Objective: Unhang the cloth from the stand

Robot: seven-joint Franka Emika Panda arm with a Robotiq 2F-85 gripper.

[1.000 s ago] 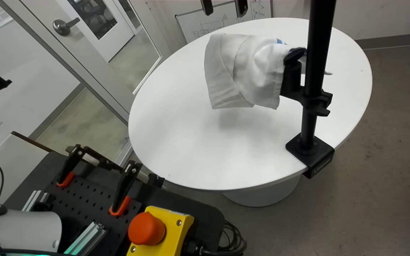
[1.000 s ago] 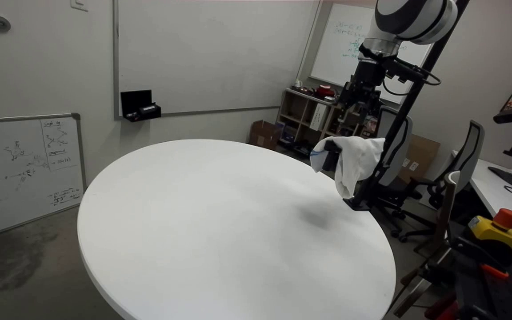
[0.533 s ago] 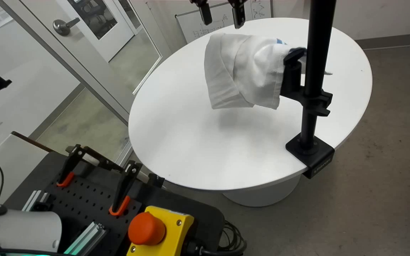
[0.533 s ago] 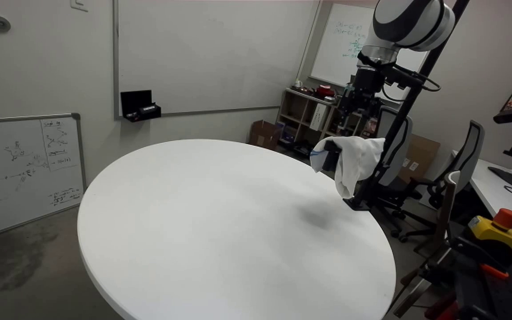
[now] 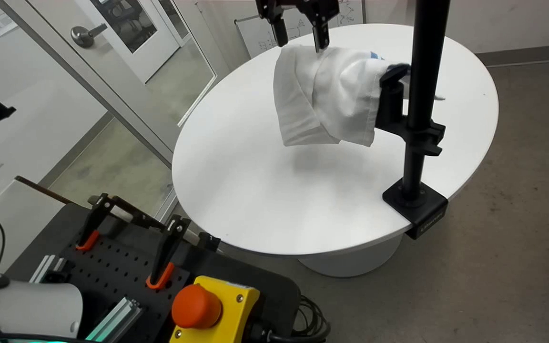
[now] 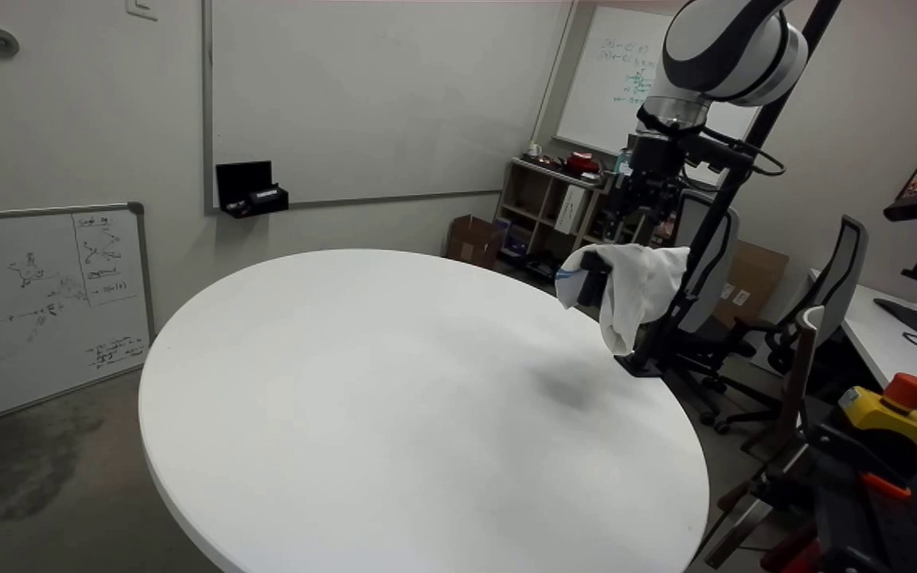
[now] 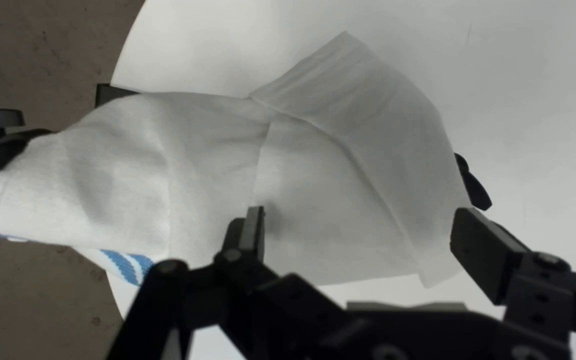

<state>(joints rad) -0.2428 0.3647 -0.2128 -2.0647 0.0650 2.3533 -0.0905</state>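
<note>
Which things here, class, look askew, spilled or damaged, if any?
Nothing looks spilled or damaged. Only the cloth seems untidy: it hangs rumpled from the stand above the table, its layers overlapping unevenly, though that seems ordinary for loosely hung fabric.

A creased, blue-striped white fabric cloth is partly hidden by the wide-spread, two-fingered black end effector.

arm: white, black-banded | collar: silver | tool: black, round screws
</note>
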